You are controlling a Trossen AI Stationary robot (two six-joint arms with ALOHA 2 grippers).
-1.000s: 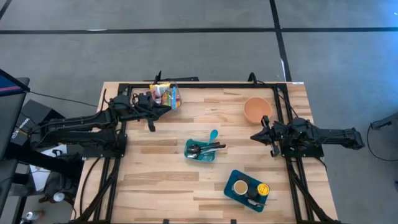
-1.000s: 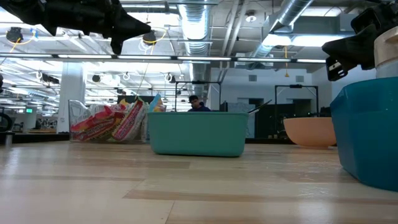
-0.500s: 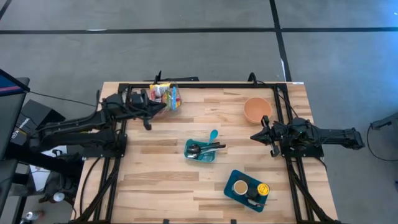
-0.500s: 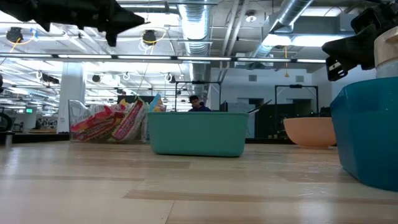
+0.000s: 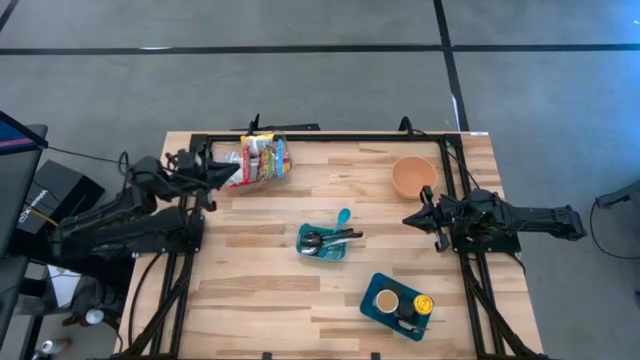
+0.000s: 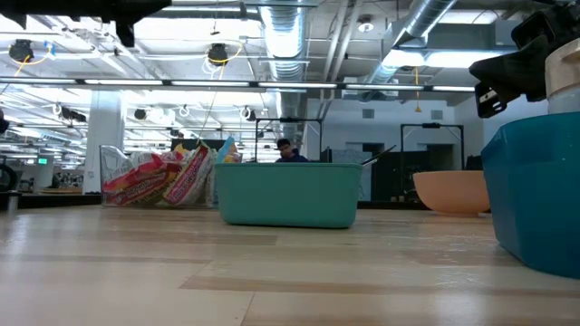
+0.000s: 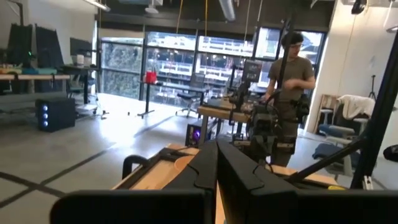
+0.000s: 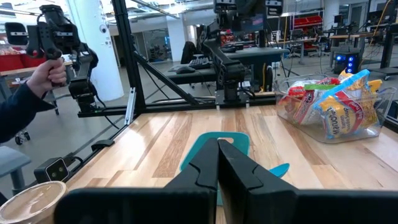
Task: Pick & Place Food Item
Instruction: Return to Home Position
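Note:
A clear container of colourful snack bags point(image 5: 262, 160) rests on the table's far left part; it also shows in the low view point(image 6: 172, 177) and the right wrist view point(image 8: 336, 106). My left gripper point(image 5: 207, 174) is shut and empty, left of the container and apart from it; its fingers show closed in the left wrist view point(image 7: 216, 163). My right gripper point(image 5: 412, 217) is shut and empty at the table's right, below the orange bowl point(image 5: 414, 176); the right wrist view point(image 8: 217, 163) shows it closed.
A teal tray with utensils point(image 5: 325, 241) sits mid-table. A blue tray with a cup and a yellow item point(image 5: 397, 300) sits near the front right. A person point(image 7: 289, 68) stands beyond the table. A person's hand with a controller point(image 8: 50, 68) shows in the room.
My left gripper has drawn back from the snack bag container toward the table's left edge, staying shut and empty. The snack bags have stayed in place.

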